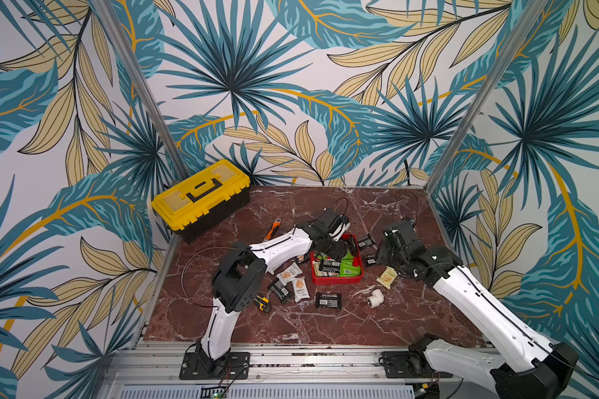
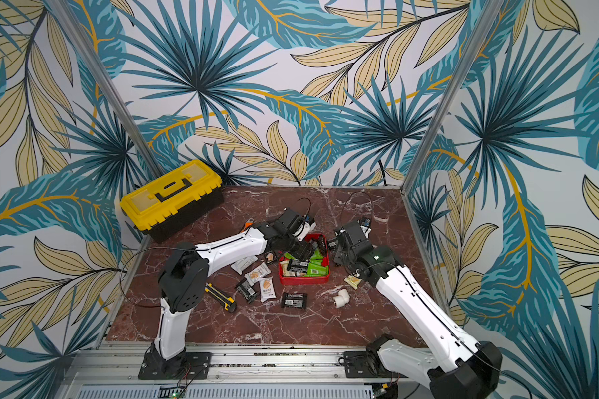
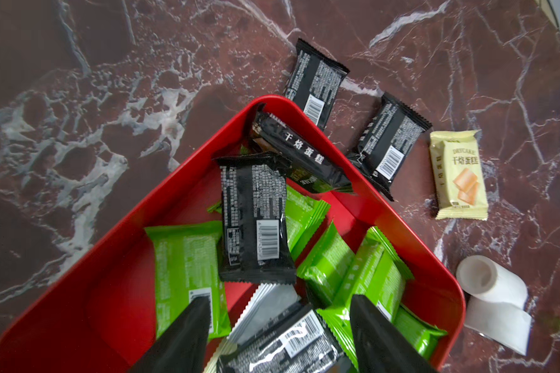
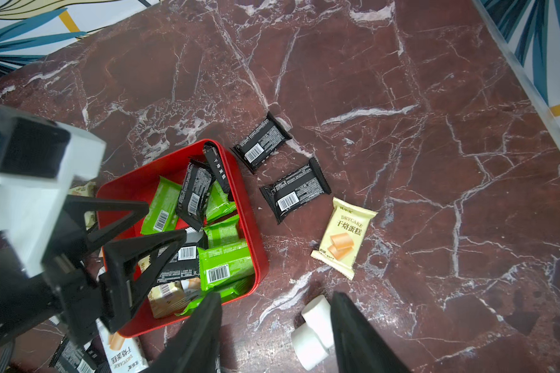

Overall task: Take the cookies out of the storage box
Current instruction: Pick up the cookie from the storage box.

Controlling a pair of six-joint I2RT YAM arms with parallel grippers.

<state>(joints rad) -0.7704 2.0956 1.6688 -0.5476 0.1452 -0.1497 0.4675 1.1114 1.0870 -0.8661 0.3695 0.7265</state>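
My left pincer hangs wide open over the red storage box, gripping nothing. Green and black cookies lie inside; black, white and cream ones lie on the counter beside it. My right pincer gapes empty near the white pipe elbow.

white shells, black joints, black cables
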